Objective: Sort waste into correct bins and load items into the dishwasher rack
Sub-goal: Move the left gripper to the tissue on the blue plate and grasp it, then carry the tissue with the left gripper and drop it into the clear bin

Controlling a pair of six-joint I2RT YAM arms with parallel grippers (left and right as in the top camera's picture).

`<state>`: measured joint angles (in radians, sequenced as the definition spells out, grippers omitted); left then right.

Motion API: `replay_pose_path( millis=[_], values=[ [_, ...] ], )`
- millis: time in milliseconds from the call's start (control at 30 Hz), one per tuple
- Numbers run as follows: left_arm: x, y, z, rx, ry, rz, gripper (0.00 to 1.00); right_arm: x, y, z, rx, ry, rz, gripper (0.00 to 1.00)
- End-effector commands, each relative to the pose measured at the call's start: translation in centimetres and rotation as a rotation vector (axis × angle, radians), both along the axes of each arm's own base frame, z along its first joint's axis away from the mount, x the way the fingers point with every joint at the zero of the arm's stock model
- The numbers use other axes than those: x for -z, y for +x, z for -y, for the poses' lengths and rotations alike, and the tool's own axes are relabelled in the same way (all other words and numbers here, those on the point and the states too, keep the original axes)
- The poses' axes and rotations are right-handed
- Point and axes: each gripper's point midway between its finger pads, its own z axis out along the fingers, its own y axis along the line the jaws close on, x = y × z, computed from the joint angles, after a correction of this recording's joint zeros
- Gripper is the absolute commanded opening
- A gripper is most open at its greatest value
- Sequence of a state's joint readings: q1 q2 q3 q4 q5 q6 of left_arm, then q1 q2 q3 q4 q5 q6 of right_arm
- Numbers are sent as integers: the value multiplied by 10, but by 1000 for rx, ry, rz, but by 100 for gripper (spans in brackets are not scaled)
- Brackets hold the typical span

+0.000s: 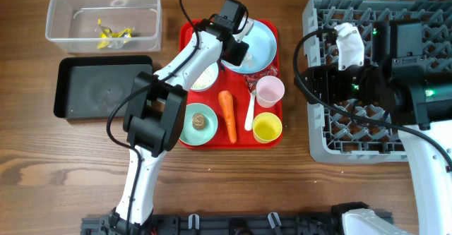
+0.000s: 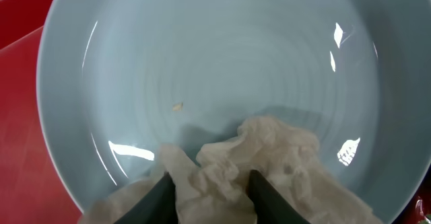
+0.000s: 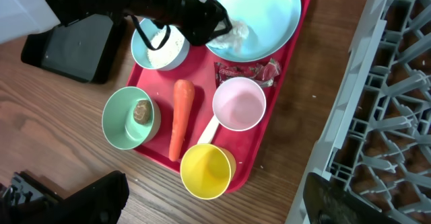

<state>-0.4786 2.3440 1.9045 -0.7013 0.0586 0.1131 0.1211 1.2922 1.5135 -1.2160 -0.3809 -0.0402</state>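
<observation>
Overhead layout: red tray (image 1: 240, 115) mid-table; dishwasher rack (image 1: 353, 133) at right; clear tub (image 1: 70, 2) far left; black tray (image 1: 102, 87) just nearer than the tub.
Left gripper (image 2: 210, 183): down over the near edge of the pale blue plate (image 2: 222, 42), at the tray's far right. Fingers (image 2: 266, 197) are a narrow gap apart, and a fold of crumpled tissue (image 2: 283, 157) fills that gap.
Tissue: lies on the plate's near rim area, touching the plate.
Plate: one pale crumb (image 2: 177, 106) near its centre.
Right gripper (image 1: 321, 80): over the rack's left part, jaws mostly open.
Tub contents: yellow wrapper (image 1: 113, 36).
Red wrapper (image 3: 246, 70): on the tray, between plate and pink cup (image 3: 238, 104).
Yellow cup (image 3: 207, 171): near right corner of the tray.
White spoon (image 1: 249, 111): just left of the cups.
Carrot (image 3: 180, 116): mid-tray, lengthwise near to far.
Rice bowl (image 3: 158, 46): left of the plate.
Brown lump (image 3: 141, 111): inside the near left bowl (image 3: 121, 126).
</observation>
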Motion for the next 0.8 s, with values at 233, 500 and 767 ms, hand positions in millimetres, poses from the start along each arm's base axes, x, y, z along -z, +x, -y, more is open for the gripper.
replay_pose_path(
  millis=[233,500,767],
  values=[
    [-25,10,6,9,-37,54,4,5,1,0,-8,-13,-12,85],
    [-165,23,-25,-93,-149,250,4,5,1,0,-9,-14,-10,86],
    [-214,46,-123,-270,-154,339,4,5,1,0,-9,-13,-10,86]
  ],
)
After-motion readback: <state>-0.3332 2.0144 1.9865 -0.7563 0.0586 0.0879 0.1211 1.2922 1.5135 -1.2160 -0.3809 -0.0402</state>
